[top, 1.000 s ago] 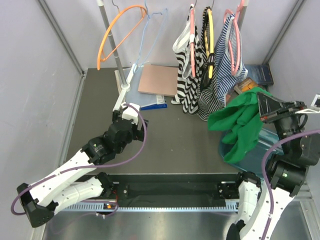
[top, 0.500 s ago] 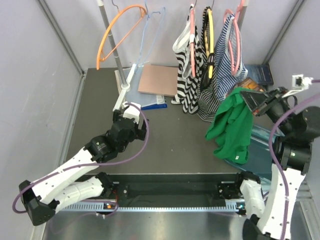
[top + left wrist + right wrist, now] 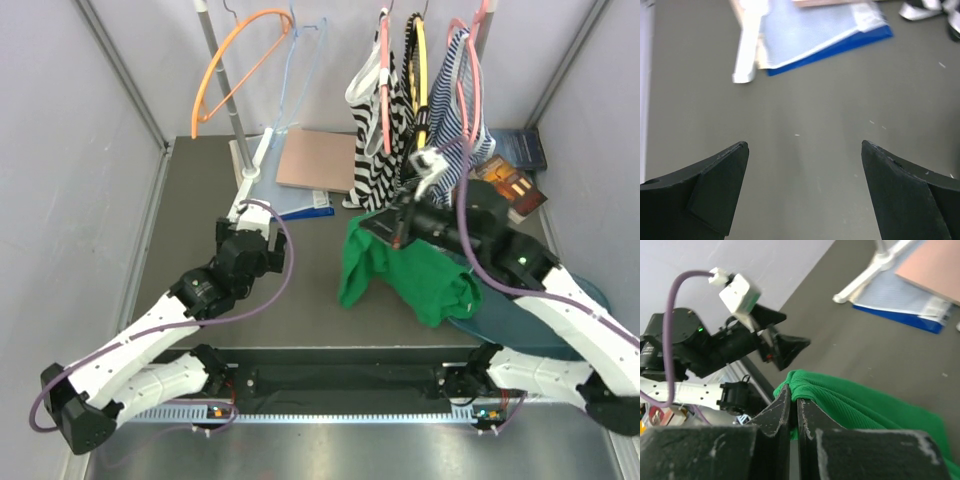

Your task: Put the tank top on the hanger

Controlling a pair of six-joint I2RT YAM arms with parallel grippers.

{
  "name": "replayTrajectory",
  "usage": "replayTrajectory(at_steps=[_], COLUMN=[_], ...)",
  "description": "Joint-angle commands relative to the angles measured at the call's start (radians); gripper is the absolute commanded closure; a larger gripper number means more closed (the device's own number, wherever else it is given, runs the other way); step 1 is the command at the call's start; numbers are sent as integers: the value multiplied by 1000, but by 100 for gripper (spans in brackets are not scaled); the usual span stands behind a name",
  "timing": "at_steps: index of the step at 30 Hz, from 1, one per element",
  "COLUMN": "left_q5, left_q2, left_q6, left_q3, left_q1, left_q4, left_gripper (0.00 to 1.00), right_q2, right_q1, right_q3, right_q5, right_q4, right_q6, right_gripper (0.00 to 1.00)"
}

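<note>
Jaws of my left gripper (image 3: 805, 150) stand spread wide with nothing between them, over bare dark grey table (image 3: 805, 115).

Rear left, on the rail:
- one large orange hanger (image 3: 236, 60)
- just to its right, one thin light-blue wire hanger (image 3: 301, 70), triangular with a hook on top, carrying nothing

Flat on the table below them:
- one white stand foot (image 3: 245, 172)
- one blue-edged folder (image 3: 303, 207)
- one pinkish-brown flat board (image 3: 316, 160), partly overlapping the folder

Centre: jaws of my right gripper (image 3: 793, 396) are clenched on a folded edge of the one bright-green fabric tank top (image 3: 425, 280). The cloth drapes down from the grip over the middle of the table, well apart from the light-blue wire hanger. I cannot tell whether its lower folds touch the table.

Rear centre-right, on the rail:
- two pink hangers (image 3: 384, 70)
- one yellow hanger (image 3: 421, 75)
- black-and-white striped top (image 3: 372, 150)
- blue-and-white striped top (image 3: 452, 135)

The striped cloth is too bunched for me to give a firm garment count.

Right: one dark teal bin (image 3: 505, 322) lies under my right arm.
</note>
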State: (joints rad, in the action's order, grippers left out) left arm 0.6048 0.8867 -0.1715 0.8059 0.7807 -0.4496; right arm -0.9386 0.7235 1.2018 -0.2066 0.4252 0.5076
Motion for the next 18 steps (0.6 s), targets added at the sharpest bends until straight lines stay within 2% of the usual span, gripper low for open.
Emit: replayTrajectory(at_steps=[1, 4, 11, 15, 17, 18], left_q5=[90, 162, 289, 325, 340, 342], left_q2=[-58, -126, -255, -273, -278, -279], left_q6=[-65, -83, -72, -66, -74, -75], left_q3=[22, 13, -14, -20, -17, -16], left_q1=[-72, -112, -135, -135, -135, -135], left_q4=[6, 12, 51, 54, 43, 42], left_gripper=[1, 1, 1, 1, 1, 1], right_q2=[-154, -289, -512, -583, -603, -621], right_q1=[195, 261, 264, 264, 264, 263], right_q3=[168, 336, 674, 690, 595, 560], right_q5=[185, 173, 124, 194, 190, 178], right_q4=[-100, -102, -49, -16, -42, -71], right_q6=[-46, -81, -135, -133, -98, -77], right_gripper=[100, 100, 100, 100, 98, 94])
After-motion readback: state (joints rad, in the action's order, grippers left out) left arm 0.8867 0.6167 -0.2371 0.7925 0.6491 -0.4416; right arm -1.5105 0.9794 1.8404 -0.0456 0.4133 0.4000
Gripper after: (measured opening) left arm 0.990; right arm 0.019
